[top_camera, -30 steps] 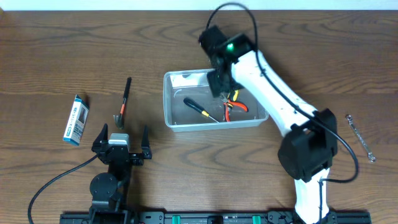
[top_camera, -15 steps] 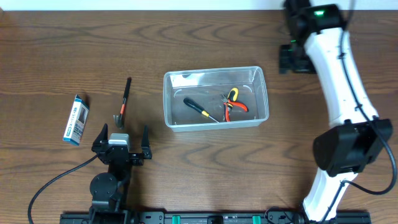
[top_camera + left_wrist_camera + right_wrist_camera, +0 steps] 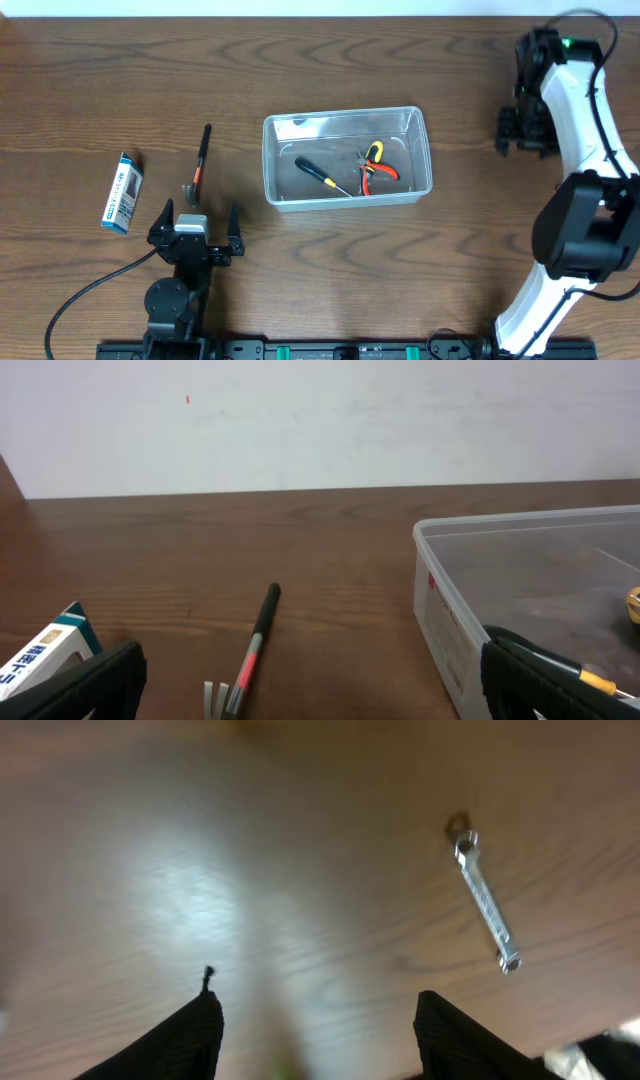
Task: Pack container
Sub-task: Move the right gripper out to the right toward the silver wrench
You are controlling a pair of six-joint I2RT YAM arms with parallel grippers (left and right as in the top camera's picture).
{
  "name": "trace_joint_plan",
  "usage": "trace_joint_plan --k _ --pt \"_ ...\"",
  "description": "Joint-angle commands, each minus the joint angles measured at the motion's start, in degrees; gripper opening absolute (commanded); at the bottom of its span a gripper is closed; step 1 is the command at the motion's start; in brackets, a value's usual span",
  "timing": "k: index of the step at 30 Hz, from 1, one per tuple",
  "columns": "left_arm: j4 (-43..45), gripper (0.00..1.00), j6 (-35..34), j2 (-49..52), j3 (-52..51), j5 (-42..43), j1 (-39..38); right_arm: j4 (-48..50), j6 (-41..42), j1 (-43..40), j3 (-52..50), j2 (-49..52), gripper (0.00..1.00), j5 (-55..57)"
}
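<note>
**No legible text in any view**

- Blue-and-white box on the table: printed top face, a dark panel with pale marks. Too small to read from overhead.
- Same box in the left wrist view: only one corner shows. A few dark characters on white are cut off at the frame edge and not readable.
- Container: white label at its far left corner, print not resolvable.
- Container end wall in the left wrist view: red-striped label, seen edge-on and illegible.
</note>
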Motion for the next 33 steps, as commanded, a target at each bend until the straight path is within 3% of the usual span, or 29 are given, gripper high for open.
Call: trace_joint_plan --k 1,14,18,22,33 --pt "-2.2 0.98 -0.1 -0.3 -1.0 -0.5 0.3 1.7 -1.0 -2.9 -5.7 -0.5 0.64 1.1" --pt "-2.2 0.98 -0.1 -0.3 -1.0 -0.5 0.3 8.9 -0.7 -15.5 -19.8 -0.5 0.64 1.4" --pt "-2.2 0.98 -0.1 -0.3 -1.0 -0.5 0.3 10.1 -1.2 -18.7 -20.6 -0.5 0.71 4.5" --pt "-2.2 0.98 -0.1 -0.3 -1.0 -0.5 0.3 11.6 -7.3 -20.1 -20.6 -0.5 0.74 4.6" --pt "-2.2 0.98 -0.1 -0.3 -1.0 -0.5 0.3 17.5 -24.3 -20.3 -20.6 -0.5 0.69 4.4"
